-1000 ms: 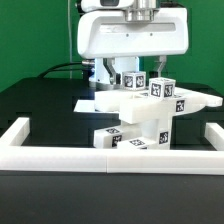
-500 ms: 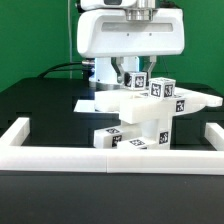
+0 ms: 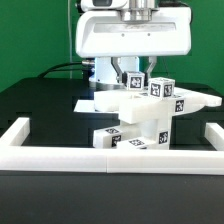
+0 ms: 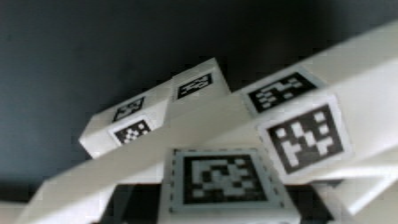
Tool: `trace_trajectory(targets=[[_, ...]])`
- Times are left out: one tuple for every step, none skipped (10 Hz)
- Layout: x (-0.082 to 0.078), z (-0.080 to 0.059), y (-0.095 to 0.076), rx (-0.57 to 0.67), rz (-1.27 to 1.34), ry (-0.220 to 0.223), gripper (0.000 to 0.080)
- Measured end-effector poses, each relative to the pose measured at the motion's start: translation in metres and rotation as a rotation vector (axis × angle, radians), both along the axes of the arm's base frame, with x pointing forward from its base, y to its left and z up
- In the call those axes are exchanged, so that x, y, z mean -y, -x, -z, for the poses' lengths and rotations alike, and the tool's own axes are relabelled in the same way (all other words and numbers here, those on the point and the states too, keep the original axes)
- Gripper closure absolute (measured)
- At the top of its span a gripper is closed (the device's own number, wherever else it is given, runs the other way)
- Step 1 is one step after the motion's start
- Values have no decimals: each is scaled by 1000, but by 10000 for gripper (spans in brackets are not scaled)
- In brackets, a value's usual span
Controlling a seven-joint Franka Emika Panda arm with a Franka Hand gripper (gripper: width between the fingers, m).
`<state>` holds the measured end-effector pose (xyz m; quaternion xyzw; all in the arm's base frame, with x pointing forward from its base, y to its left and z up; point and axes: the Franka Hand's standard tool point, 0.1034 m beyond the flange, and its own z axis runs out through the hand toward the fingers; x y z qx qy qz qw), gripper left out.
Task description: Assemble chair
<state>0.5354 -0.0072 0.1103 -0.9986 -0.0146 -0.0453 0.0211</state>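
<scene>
Hand (image 3: 133,72) of the glossy white robot arm (image 3: 132,35) hangs above the chair pieces in the exterior view; its dark fingers (image 3: 126,72) are drawn together on a small white tagged block (image 3: 134,81) at the top of the stack.

Near edge: long low white barrier wall (image 3: 110,154) crosses the front of the black worktop (image 3: 40,105), with short returns at both ends.

Just behind it: chair of chunky matte white plastic pieces (image 3: 150,115), partly built. Low tagged blocks sit at the base; a flat slab juts toward the exterior view's right, with tagged blocks on top.

Farther back: flat white sheet (image 3: 88,103) on the worktop, then a green backdrop (image 3: 30,35).

Wrist view only: close, blurred tags on the chair's white pieces (image 4: 222,175), several tilted faces against dark worktop. Fingertips are visible there; barrier and arm body appear only in the exterior view.
</scene>
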Motion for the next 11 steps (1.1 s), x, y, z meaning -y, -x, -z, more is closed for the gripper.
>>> trace_trajectory(targets=[[0, 0, 0, -3, 95, -9, 516], [0, 0, 0, -7, 232, -21, 515], [0, 0, -1, -6, 322, -29, 515], [-1, 0, -1, -4, 406, -37, 515], [-1, 1, -1, -9, 552, -65, 515], [-1, 0, -1, -11, 598, -72, 515], [-2, 0, -1, -17, 704, -85, 515], [-2, 0, -1, -22, 785, -97, 515], [-2, 0, -2, -26, 854, -104, 515], [-3, 0, -2, -30, 924, -111, 515], [-4, 0, -2, -35, 1004, -120, 515]])
